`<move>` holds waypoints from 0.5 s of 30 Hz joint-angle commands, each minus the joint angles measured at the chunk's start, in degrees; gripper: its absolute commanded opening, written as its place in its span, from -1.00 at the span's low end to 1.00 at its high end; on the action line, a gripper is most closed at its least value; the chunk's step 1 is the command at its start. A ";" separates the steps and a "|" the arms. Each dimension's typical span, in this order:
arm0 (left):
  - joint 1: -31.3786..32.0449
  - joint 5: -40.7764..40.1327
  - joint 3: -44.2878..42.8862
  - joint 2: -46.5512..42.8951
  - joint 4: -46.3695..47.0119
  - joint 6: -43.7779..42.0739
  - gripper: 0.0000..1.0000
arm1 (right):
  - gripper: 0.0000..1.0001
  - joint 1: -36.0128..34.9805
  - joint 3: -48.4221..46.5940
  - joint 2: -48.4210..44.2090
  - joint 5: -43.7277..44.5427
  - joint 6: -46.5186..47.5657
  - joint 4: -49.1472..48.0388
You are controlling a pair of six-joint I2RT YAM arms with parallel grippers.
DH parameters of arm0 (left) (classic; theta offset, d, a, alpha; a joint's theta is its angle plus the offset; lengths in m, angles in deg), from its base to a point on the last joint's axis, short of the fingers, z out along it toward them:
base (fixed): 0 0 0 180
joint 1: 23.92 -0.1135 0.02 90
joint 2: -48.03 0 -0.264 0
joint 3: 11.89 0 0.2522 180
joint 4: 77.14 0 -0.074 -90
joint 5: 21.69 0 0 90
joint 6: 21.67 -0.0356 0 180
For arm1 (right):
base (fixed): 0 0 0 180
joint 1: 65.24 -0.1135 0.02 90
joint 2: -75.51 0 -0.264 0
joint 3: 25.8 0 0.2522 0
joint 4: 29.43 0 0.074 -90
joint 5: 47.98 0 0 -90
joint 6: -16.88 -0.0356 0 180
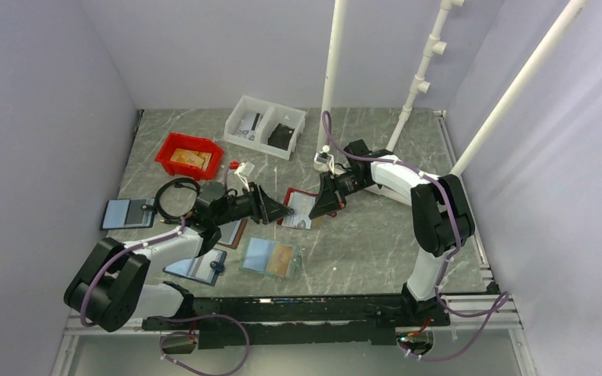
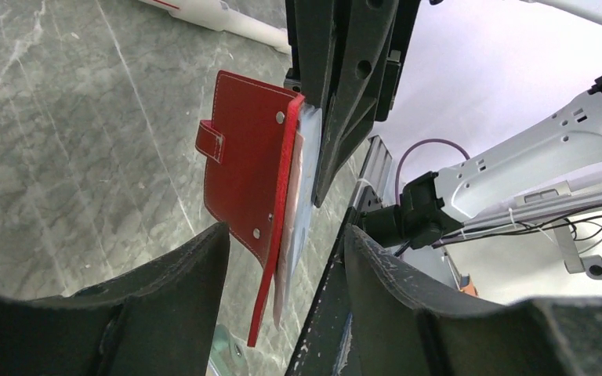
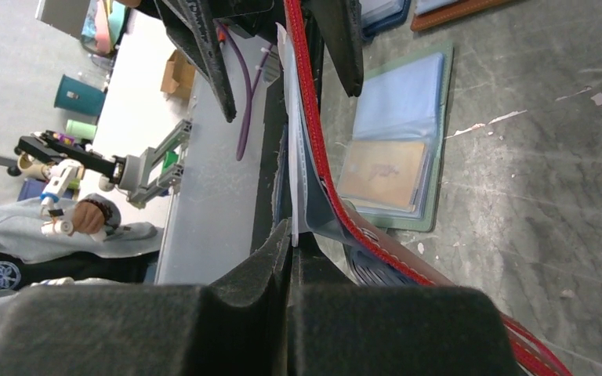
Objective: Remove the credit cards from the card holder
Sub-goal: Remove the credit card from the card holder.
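Observation:
The red card holder (image 1: pixel 299 210) is lifted off the table between the two grippers, standing on edge. In the left wrist view its red cover (image 2: pixel 247 164) with the small tab faces left, with tan and pale blue-grey sheets (image 2: pixel 302 196) behind it. My right gripper (image 3: pixel 290 244) is shut on a thin pale sheet at the holder's edge (image 3: pixel 295 172); I cannot tell whether that sheet is a card or a sleeve. My left gripper (image 2: pixel 286 262) is open, its jaws on either side of the holder's lower edge without touching it.
A teal holder with an orange card (image 1: pixel 272 257) lies near the front, with a blue holder (image 1: pixel 196 266) and a brown one (image 1: pixel 233 233) to its left. A dark holder (image 1: pixel 128 213) lies far left. A red bin (image 1: pixel 190 155) and a white bin (image 1: pixel 265 125) stand behind. White poles (image 1: pixel 331 78) rise at the back.

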 commanded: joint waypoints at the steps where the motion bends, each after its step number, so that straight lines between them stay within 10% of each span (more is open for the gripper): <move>1: 0.03 2.54 -2.00 1.49 7.91 2.61 0.20 | -1.00 -0.12 -2.71 -0.49 -3.36 6.61 3.44; 15: 1.36 4.50 -2.71 5.98 12.42 4.82 -0.24 | -1.00 -0.12 -2.33 -0.24 -1.29 4.37 2.15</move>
